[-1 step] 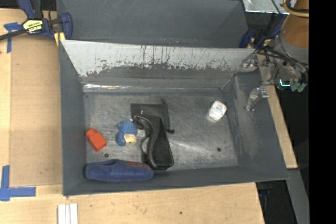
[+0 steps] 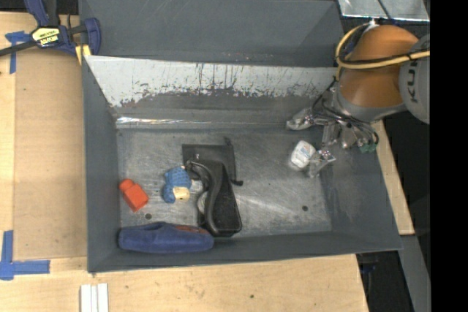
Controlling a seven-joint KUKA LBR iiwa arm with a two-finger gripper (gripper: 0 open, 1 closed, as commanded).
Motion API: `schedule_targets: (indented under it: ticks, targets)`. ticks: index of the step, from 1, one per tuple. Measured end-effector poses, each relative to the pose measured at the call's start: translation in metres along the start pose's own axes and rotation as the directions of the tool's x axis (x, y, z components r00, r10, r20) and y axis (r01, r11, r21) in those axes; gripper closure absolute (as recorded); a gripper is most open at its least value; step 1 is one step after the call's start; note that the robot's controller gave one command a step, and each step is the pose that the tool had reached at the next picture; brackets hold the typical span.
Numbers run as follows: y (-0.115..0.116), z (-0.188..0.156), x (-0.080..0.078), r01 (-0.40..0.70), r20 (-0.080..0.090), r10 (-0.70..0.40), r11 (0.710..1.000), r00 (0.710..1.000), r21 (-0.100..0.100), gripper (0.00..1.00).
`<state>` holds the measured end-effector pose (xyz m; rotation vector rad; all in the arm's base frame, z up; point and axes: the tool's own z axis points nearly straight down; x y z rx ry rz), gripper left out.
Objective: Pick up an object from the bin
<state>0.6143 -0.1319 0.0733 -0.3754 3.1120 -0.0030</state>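
I have the gripper (image 2: 319,159) low over the bin (image 2: 102,157) floor, well to the right of the black tool (image 2: 220,195) that lies mid-floor. Touching its left side is a small white packet (image 2: 302,155), crumpled, with faint bluish marks, also right of the black tool and a little farther back. I cannot tell whether the gripper is open or closed. Just left of the black tool sits a blue-and-yellow toy (image 2: 176,185), farther left an orange block (image 2: 134,194), and in front a blue pouch (image 2: 164,238).
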Motion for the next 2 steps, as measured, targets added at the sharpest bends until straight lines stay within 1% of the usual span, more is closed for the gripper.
schedule_targets:
  ticks: [1, 2]
  targets:
    - [0.0, -0.005, -0.004, 0.002, 0.012, -0.002, 1.0, 1.0, 0.004, 1.0]
    - [-0.025, -0.181, 0.013, 0.0, 0.005, 0.0, 1.0, 1.0, 0.004, 1.0]
